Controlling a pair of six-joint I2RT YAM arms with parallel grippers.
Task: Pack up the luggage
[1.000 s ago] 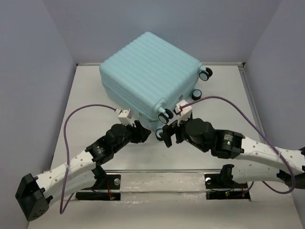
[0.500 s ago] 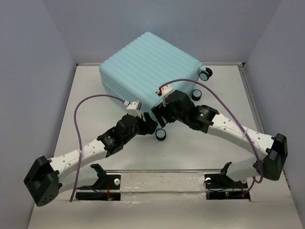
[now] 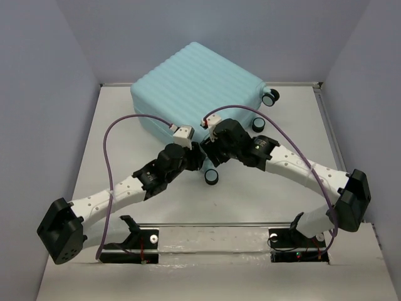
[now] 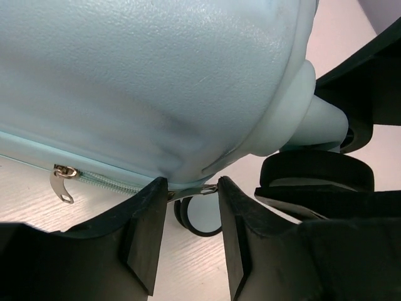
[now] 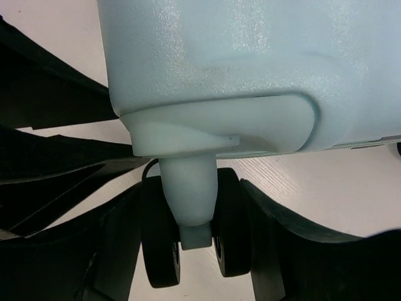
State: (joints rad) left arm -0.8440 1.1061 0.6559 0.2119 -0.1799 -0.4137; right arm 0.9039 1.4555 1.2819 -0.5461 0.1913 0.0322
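Both arms nudged in at frame centre: left gripper [image 4: 191, 200] barely open around the luggage [image 3: 194, 88] zipper pull [image 4: 203, 188], right gripper [image 5: 191, 210] straddling a caster [image 5: 229, 219], grip unclear, so I'd guess pinch and unzip next.

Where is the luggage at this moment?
In the top view, the luggage lies at the table's far edge, with the left pincer and right pincer at its near corner.
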